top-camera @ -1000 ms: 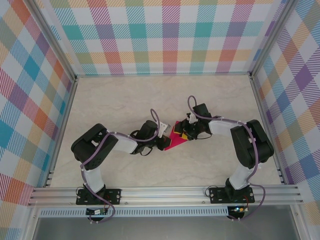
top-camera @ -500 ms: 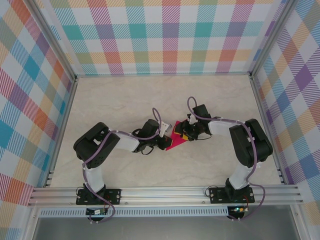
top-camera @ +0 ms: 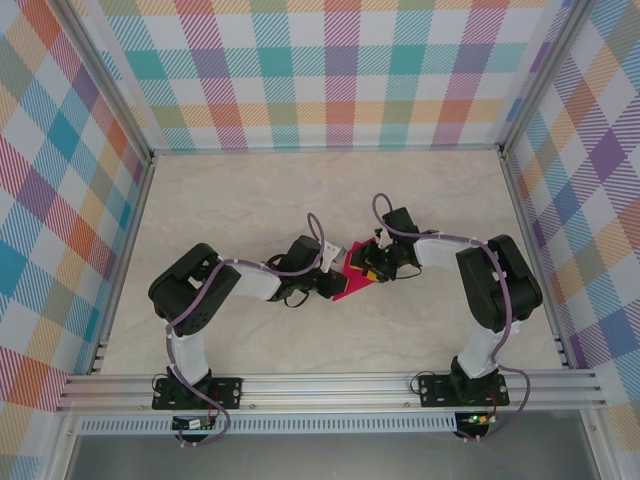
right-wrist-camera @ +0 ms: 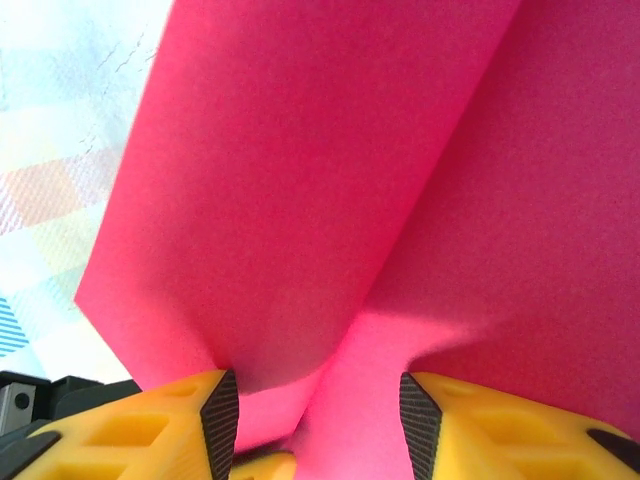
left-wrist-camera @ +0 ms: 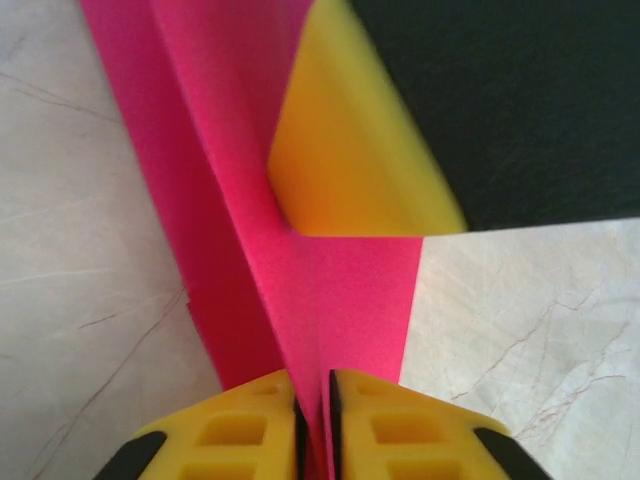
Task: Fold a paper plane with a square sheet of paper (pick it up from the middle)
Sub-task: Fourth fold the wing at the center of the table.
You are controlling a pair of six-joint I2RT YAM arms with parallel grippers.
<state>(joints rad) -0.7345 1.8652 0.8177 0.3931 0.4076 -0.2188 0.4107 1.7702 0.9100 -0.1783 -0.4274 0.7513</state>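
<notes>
Pink paper [top-camera: 349, 282] sits at the middle of the pale marbled tabletop [top-camera: 250, 200], partly folded, between two arms that reach in toward each other. Seen from above it is a small angular patch. The left arm [top-camera: 250, 280] meets its near-left edge and the right arm [top-camera: 445, 250] comes over its far-right part.

In the left wrist view the paper [left-wrist-camera: 330, 300] runs away across the tabletop [left-wrist-camera: 520, 320] as a long strip. A raised fold stands up along it. That fold passes into the thin slit between the two yellow fingertips [left-wrist-camera: 240, 440]. The left jaws are narrow, almost closed around the fold, but I cannot tell whether they press on it. Farther along, a yellow finger [left-wrist-camera: 350, 160] of the right arm rests against the paper where the fold rises, with its black body behind.

In the right wrist view the paper [right-wrist-camera: 300, 180] stands close in front as two broad panels meeting in a crease. The crease drops into the gap between the yellow fingertips [right-wrist-camera: 150, 430]. The right jaws stand about half apart, and the paper sags between them without being squeezed flat. The lower edge of the left-hand panel lies just beside the dark inner pad of that finger. A blurred corner of checked wall [right-wrist-camera: 50, 180] shows at the upper left.
</notes>
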